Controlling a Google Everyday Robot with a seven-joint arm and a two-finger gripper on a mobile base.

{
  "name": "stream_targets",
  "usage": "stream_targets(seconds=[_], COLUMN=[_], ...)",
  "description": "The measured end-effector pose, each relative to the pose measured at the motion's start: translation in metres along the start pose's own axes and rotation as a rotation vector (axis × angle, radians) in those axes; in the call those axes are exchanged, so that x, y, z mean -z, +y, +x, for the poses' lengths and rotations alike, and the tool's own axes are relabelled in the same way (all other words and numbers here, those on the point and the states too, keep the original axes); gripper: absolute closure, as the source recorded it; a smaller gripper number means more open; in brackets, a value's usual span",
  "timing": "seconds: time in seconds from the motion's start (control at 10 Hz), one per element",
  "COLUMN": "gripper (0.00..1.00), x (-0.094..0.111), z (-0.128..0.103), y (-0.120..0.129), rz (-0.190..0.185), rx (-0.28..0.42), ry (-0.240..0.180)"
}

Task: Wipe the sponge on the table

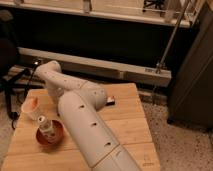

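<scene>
Your white arm (82,120) crosses the light wooden table (130,130); its clenched hand sits hidden behind it, toward the left edge.

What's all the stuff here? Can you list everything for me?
table: one, light wood, centre
bowl: one, red, table's front, picture's left
bottle: one, whitish, standing in the bowl
cup: one, pale with orange inside, table's left edge
flat bar: one, dark with reddish stripe, table's rear
sponge: none visible
pole: one, metal, slanting, rear right
arm: one, white, reaching from the front over the table
gripper: one, hidden behind the arm over the table's rear left, closed
</scene>
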Motion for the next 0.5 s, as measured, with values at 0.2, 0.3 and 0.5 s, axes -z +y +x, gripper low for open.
stream_targets(seconds=[0.2,0.3,0.5], gripper=[1.0,1.0,1.0], x=[0.003,0.005,0.007], z=[0.011,0.017,0.024], y=[0.015,0.026,0.046], rz=[0.0,-0.005,-0.02], rx=[-0.037,-0.062,-0.098], ry=[0.005,0.008,0.01])
